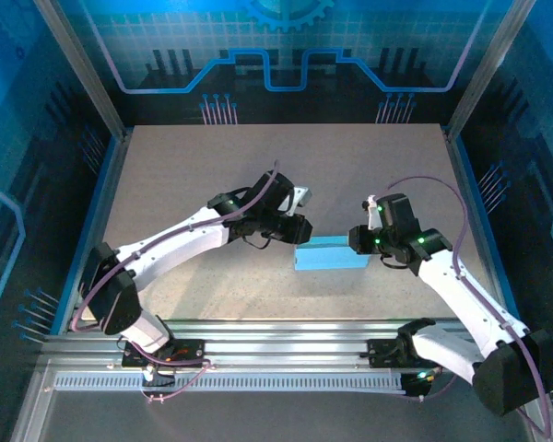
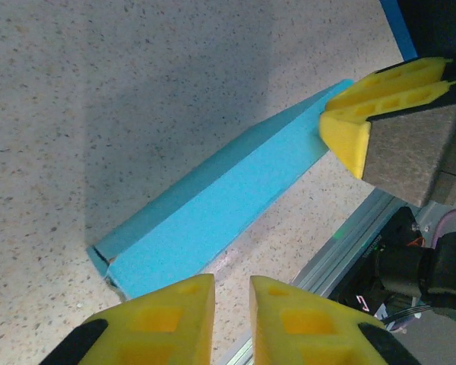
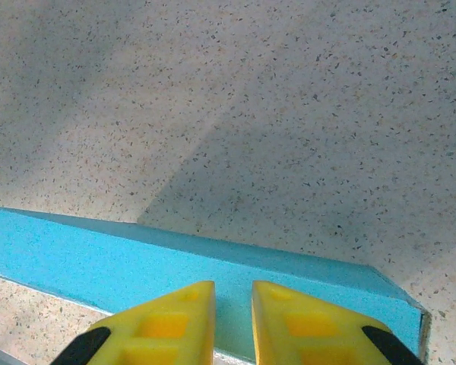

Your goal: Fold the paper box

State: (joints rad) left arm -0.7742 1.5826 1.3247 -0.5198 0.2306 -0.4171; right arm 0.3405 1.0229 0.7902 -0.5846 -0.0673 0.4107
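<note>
Paper box (image 1: 332, 255) — light blue, folded into a long closed shape — is seen lying on the front half of the desk (image 1: 194, 175), between the two arms. Left claw (image 2: 232, 283) is held well above the box's left end, fingers parted by a narrow gap, nothing gripped. Right claw (image 3: 232, 287) is placed at the opposite end — fingers likewise slightly apart, tips above the box, nothing clamped.

In the top view the left gripper (image 1: 300, 239) covers the left end of the paper box (image 1: 332, 257) and the right gripper (image 1: 360, 247) its right end; contact is too small to tell. The right wrist view's left edge cuts the paper box off.
</note>
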